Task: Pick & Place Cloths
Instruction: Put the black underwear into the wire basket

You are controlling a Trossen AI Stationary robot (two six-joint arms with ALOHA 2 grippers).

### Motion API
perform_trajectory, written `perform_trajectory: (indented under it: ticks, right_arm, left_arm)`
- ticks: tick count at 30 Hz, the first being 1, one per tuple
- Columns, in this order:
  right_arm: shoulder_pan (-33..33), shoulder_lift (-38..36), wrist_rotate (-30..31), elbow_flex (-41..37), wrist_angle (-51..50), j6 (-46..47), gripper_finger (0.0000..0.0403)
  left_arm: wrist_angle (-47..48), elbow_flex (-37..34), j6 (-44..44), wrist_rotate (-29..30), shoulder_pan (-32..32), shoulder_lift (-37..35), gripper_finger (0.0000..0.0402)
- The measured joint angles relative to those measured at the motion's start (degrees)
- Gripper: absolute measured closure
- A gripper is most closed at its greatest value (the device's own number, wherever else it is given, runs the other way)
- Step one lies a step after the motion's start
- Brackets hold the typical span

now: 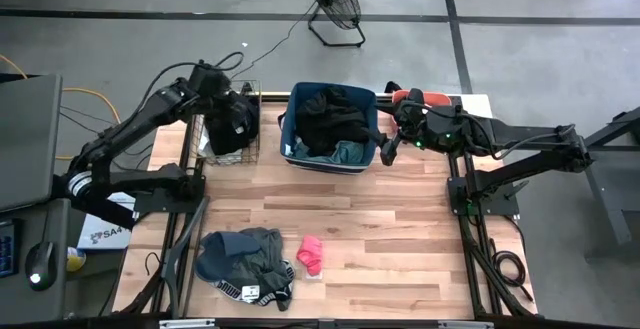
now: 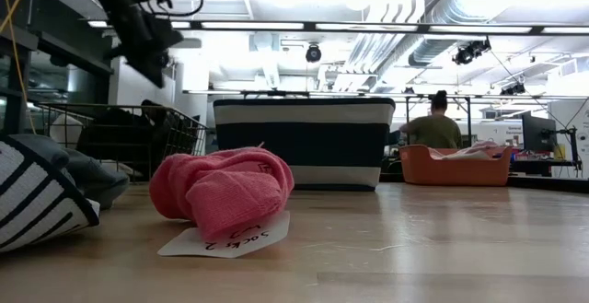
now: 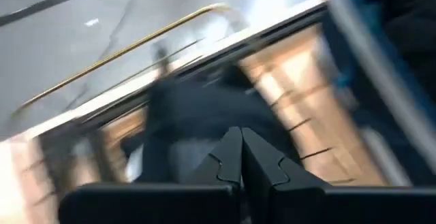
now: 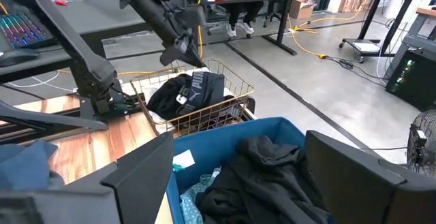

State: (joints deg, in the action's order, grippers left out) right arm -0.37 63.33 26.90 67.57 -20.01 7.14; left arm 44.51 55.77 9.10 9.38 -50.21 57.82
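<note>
1. While the left hand (image 1: 238, 101), clenched on nothing, hangs over the gold wire basket (image 1: 252, 139) at ten o'clock on the tabletop (image 1: 400, 239), the right hand (image 1: 392, 147) hovers spread wide and empty at the blue fabric bin's (image 1: 368, 155) right rim, near one o'clock.
2. The cloths are scattered: black garments (image 1: 330, 114) heaped in the bin, a black piece (image 1: 228, 129) in the basket, a dark grey-and-teal pile (image 1: 245, 259) at seven o'clock, and a bright pink sock (image 1: 311, 253) beside it at six.
3. Risk: descending from here, the right hand's near finger could strike the bin's soft rim and drag it, since it sits right above that edge.
4. The heap is tangled, so one pinch may lift several garments.
5. Open room: the tabletop's centre and right half lie bare; the basket's wires crowd the left hand.
</note>
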Motion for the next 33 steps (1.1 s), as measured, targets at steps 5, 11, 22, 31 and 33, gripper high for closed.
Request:
perform_trajectory:
  ticks: [5,11,22,31,33]
  right_arm:
    - [0.0,0.0,0.0,0.0,-0.2,0.2,0.0082]
    - [0.0,0.0,0.0,0.0,-1.2,0.2,0.0082]
    - [0.0,0.0,0.0,0.0,-2.1,0.6,0.0082]
    - [0.0,0.0,0.0,0.0,-2.1,0.6,0.0082]
    - [0.0,0.0,0.0,0.0,-2.1,0.6,0.0082]
  left_arm:
    - [-1.0,-1.7,0.4,0.2,0.0,5.0,0.0401]
    - [-1.6,-5.6,1.6,2.9,0.0,10.6,0.0401]
    - [-0.3,-6.5,0.1,3.4,0.0,11.8,0.0401]
    - [7.3,0.9,-5.3,3.2,0.0,6.6,0.0394]
    - [8.8,2.2,-6.3,2.8,0.0,5.6,0.038]
